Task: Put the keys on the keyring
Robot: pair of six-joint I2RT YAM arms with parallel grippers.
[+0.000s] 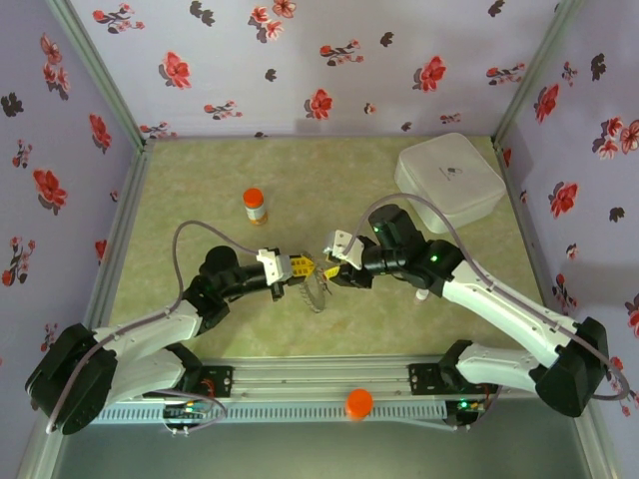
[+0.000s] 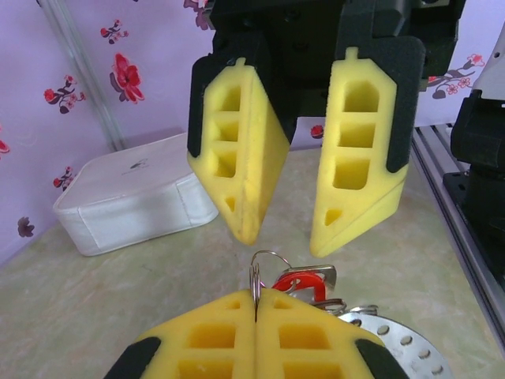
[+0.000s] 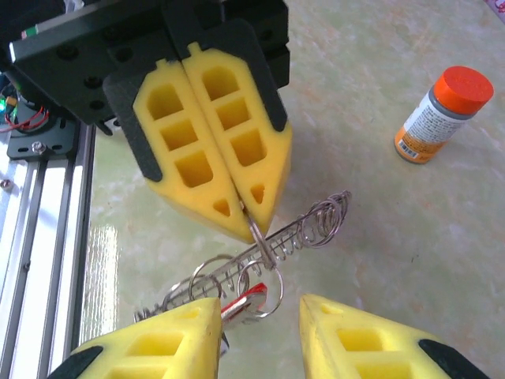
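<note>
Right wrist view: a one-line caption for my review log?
Left end effector pinches a small wire ring beside the red-tagged key; right end effector open below, orange-capped bottle beyond.

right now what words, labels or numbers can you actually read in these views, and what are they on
No text can be read, so there is nothing to quote.
Label on the orange-capped bottle: printed lettering, too blurred to read.
Lid of the white box: one small dark logo, too small to read.
Red key tag: no lettering visible.
</note>
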